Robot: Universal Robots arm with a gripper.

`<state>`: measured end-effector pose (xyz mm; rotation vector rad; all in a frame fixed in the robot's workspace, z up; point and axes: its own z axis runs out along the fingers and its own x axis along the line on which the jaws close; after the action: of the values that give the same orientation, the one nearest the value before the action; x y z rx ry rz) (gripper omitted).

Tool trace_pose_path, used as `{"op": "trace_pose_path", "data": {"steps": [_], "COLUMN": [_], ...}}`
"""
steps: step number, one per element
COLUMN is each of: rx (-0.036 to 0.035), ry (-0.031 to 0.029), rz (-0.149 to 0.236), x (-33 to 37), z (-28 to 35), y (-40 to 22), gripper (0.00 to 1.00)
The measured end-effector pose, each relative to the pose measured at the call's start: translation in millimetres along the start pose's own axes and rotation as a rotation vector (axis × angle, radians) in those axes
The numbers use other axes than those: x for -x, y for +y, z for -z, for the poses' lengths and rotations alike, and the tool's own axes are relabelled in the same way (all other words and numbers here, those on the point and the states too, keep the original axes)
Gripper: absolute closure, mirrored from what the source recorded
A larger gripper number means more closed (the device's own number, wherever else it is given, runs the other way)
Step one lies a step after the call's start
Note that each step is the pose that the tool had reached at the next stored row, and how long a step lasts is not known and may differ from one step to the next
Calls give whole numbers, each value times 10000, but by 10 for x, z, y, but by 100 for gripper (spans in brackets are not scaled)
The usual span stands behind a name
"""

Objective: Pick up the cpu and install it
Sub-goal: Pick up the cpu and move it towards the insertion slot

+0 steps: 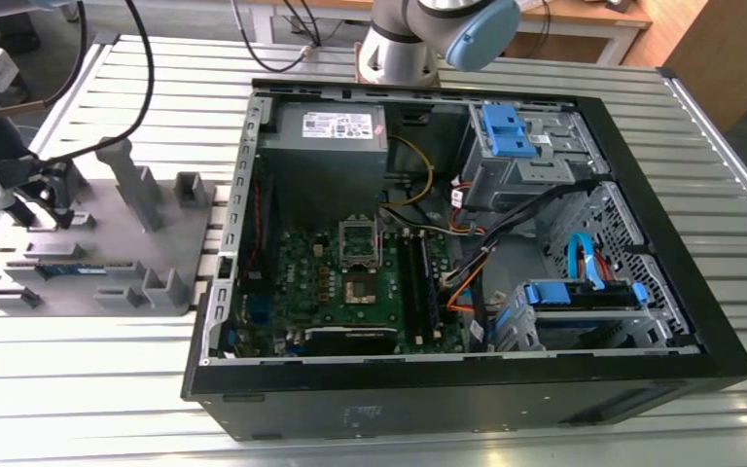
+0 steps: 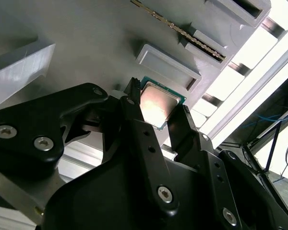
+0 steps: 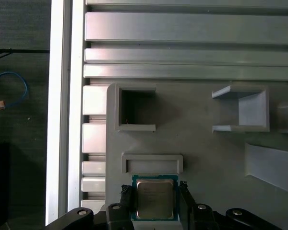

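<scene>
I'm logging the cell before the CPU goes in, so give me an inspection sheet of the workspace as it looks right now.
Surface: slatted metal table, carrying a grey fixture plate and an open computer case.
Job's things: cpu appears to lie flat on the fixture plate, beside a raised stop; the motherboard socket looks unfilled.
Clutter: memory stick in a fixture slot.
Grippers: gripper is at the cpu; fingers are closed on it.
Cables: coloured leads inside the case; black cables hang over the table.
Surroundings: arm base at the case's far side; wooden desk beyond.
</scene>
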<state>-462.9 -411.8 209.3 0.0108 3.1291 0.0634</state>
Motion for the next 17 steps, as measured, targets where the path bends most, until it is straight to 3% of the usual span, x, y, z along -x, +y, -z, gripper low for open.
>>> {"op": "trace_pose_path", "data": {"steps": [17], "rx": [17], "ry": [-1], "rz": [0], "x": [1], "z": [68], "y": [7], "gripper": [53]}}
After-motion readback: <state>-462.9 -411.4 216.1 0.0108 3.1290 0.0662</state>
